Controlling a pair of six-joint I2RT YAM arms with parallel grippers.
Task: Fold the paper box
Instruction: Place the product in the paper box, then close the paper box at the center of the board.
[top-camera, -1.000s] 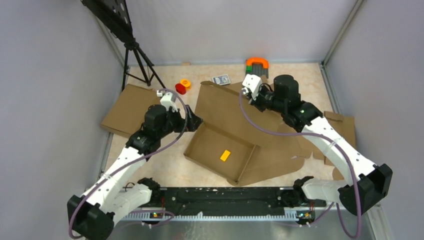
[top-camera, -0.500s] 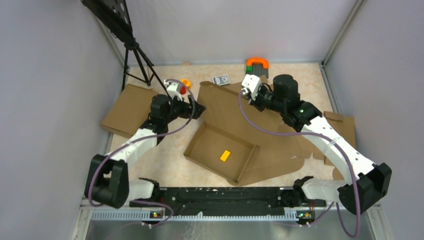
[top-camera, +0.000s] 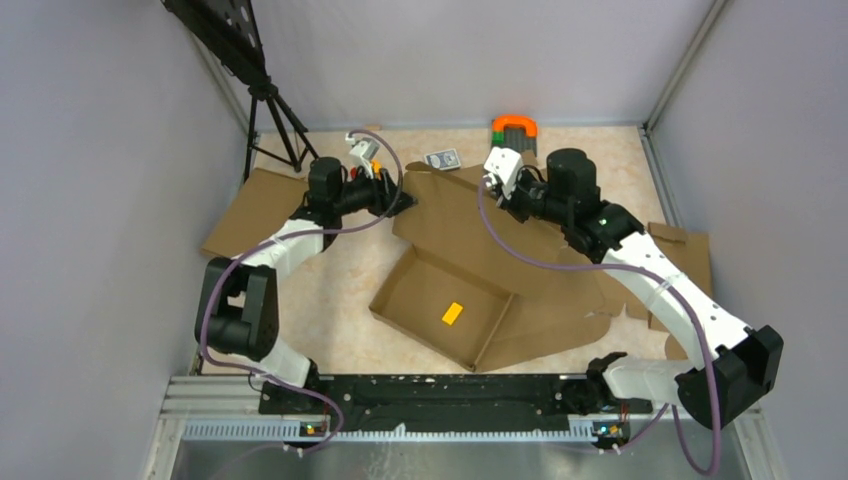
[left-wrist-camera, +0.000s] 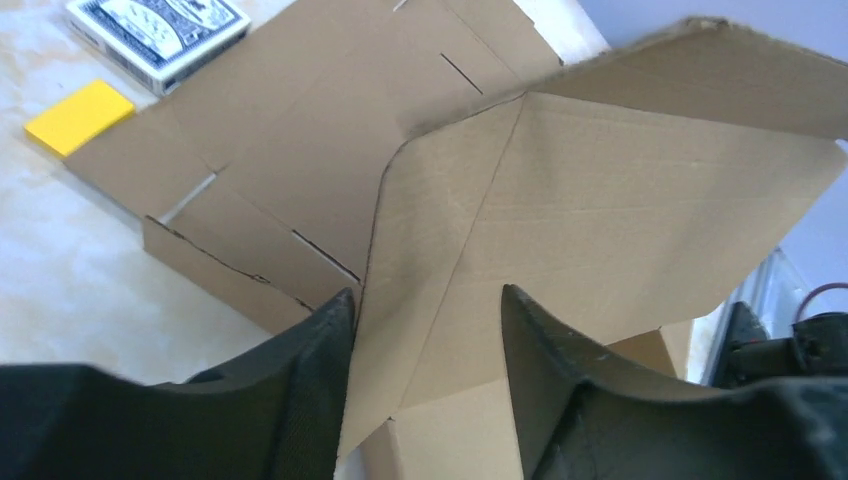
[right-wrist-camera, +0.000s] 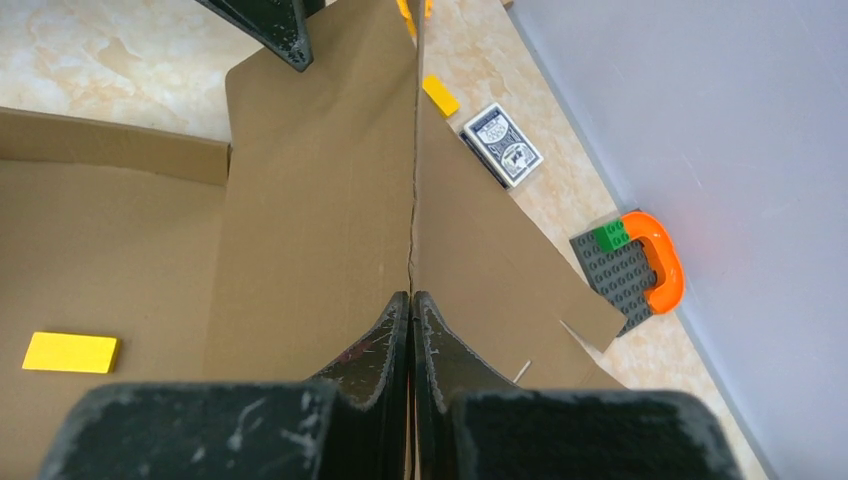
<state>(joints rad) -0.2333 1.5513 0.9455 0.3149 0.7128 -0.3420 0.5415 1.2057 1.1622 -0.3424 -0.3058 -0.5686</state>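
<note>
Paper box is half folded: right claw is clamped on its raised flap at upper middle, and left claw, apart around the flap's corner, probably needs to squeeze next.

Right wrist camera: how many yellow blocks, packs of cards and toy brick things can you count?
Yellow blocks: 2
Pack of playing cards: 1
Grey toy brick plate with an orange arch: 1
Total: 4
</note>
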